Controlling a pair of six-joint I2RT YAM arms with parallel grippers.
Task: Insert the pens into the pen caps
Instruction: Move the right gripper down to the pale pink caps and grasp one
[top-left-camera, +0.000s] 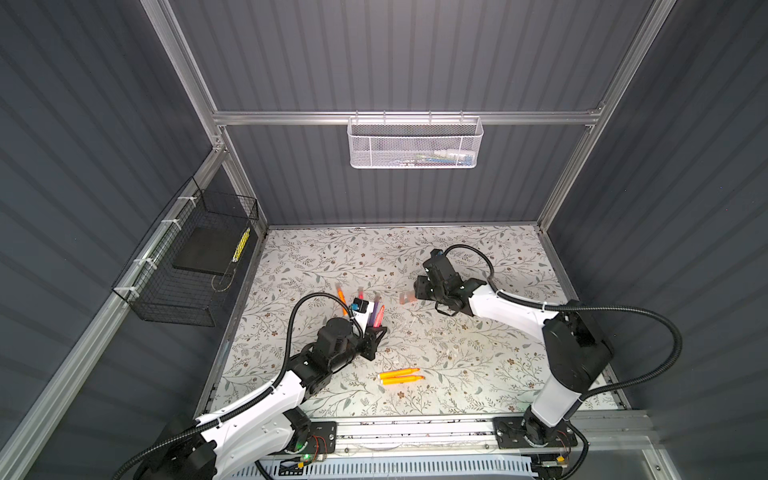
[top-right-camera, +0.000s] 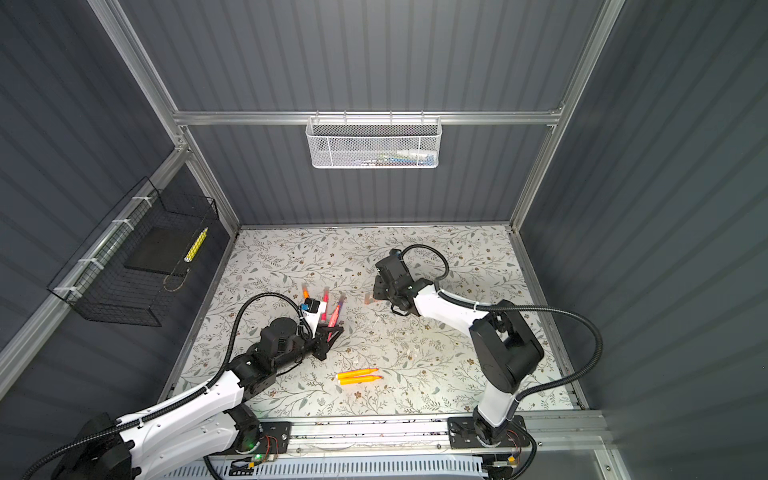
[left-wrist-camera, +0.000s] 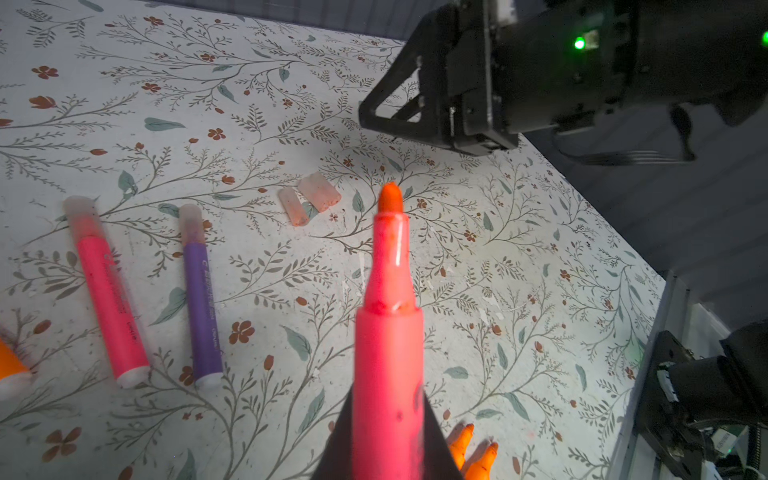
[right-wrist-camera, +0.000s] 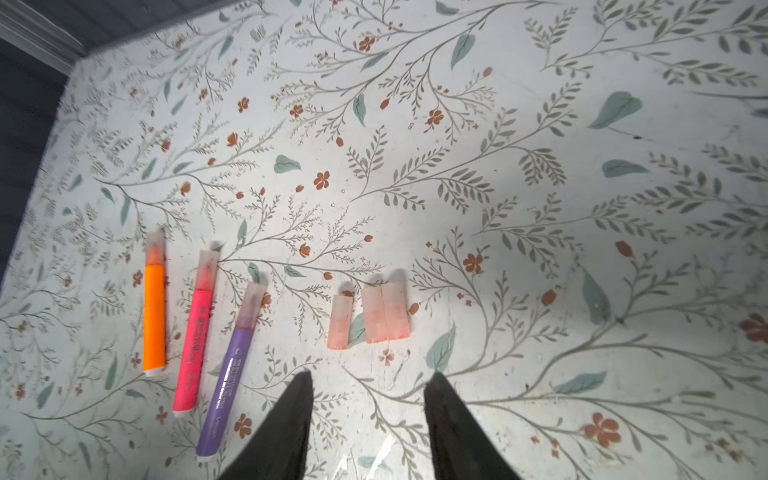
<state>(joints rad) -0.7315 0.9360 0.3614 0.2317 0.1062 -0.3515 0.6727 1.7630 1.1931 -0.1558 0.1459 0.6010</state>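
Pen caps (right-wrist-camera: 370, 318), three loose on the worktop (right-wrist-camera: 540, 124), lie just ahead of my spread right pincer (right-wrist-camera: 370, 376), long axes in line with it; my left pincer (left-wrist-camera: 386, 411) pinches a bare pink pen (left-wrist-camera: 388, 332).

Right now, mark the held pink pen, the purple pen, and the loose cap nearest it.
held pink pen (left-wrist-camera: 388, 357): left wrist view, on its barrel.
purple pen (right-wrist-camera: 226, 388): right wrist view, mid-barrel.
loose cap (right-wrist-camera: 340, 322): right wrist view, middle of its side.
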